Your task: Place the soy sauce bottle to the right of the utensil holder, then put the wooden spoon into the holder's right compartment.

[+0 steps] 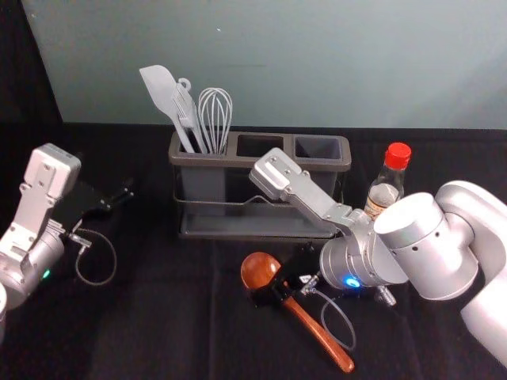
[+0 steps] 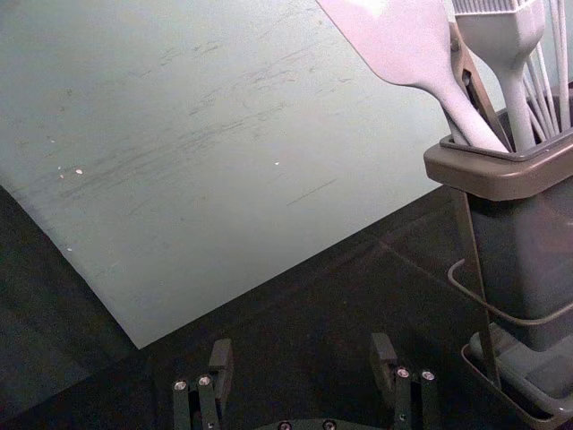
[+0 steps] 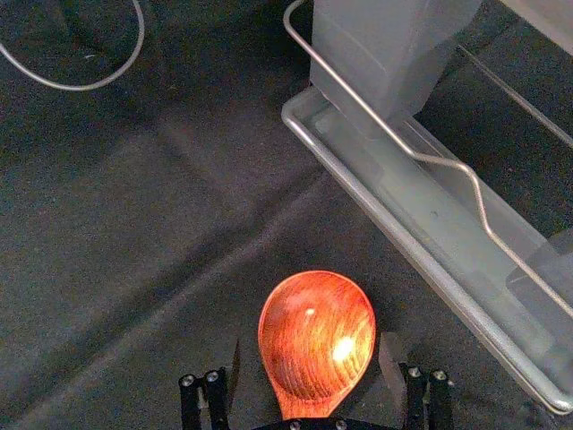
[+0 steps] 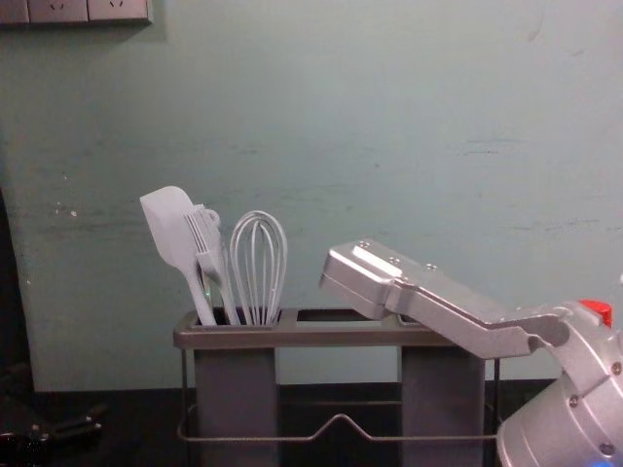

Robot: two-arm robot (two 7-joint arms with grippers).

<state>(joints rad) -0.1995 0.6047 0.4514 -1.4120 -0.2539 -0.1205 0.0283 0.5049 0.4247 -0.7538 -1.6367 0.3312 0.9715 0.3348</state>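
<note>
My right gripper [image 1: 277, 282] is low over the wooden spoon [image 1: 318, 336], its fingers either side of the spoon near the bowl. In the right wrist view, the right gripper [image 3: 312, 365] is open, with the spoon's bowl [image 3: 315, 336] between the fingers and a gap on both sides. The soy sauce bottle [image 1: 383, 190], red-capped, stands right of the utensil holder [image 1: 261, 222], partly behind my right arm. In the chest view its red cap [image 4: 596, 310] shows behind that arm. My left gripper [image 1: 120, 196] is parked left of the holder; in its wrist view the left gripper [image 2: 304, 363] is open.
A spatula [image 1: 161, 93], a brush [image 1: 187, 115] and a whisk [image 1: 215, 115] stand in the holder's left compartment. My right forearm crosses in front of the holder's right part. A wall [image 1: 277, 63] rises behind the black-covered table [image 1: 158, 317].
</note>
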